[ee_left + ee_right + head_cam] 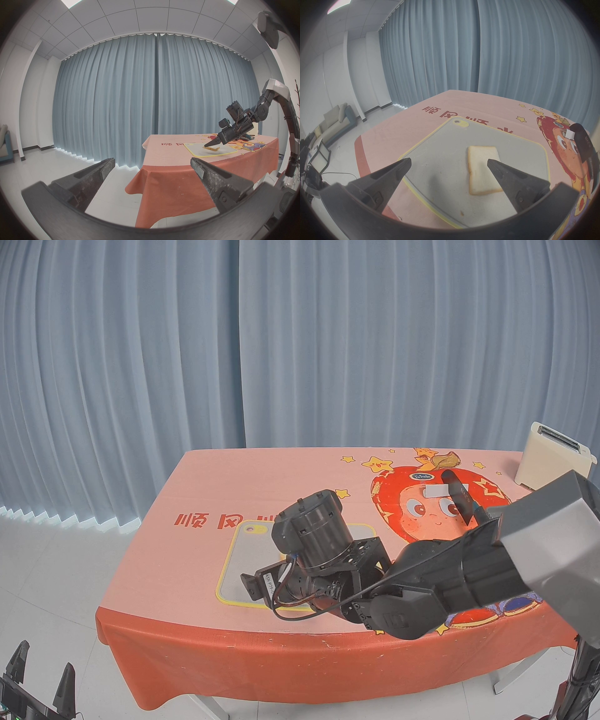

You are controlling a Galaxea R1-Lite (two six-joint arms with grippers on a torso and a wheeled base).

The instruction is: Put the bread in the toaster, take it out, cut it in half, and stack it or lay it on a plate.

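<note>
Over the pink-clothed table [175, 577] the right arm [450, 577] stretches low across the cutting board [437, 175], its right gripper [448, 162] spread wide and empty, with the bread [482, 167] lying flat just beneath its fingertips.

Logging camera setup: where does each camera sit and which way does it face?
Head: high, looking down at the table; right arm lies across the cutting board.
Left wrist: low beside the table, facing it sideways; open left gripper in front.
Right wrist: above the board, facing the bread; open right gripper.
Shared: both wrist views show the bread.
</note>
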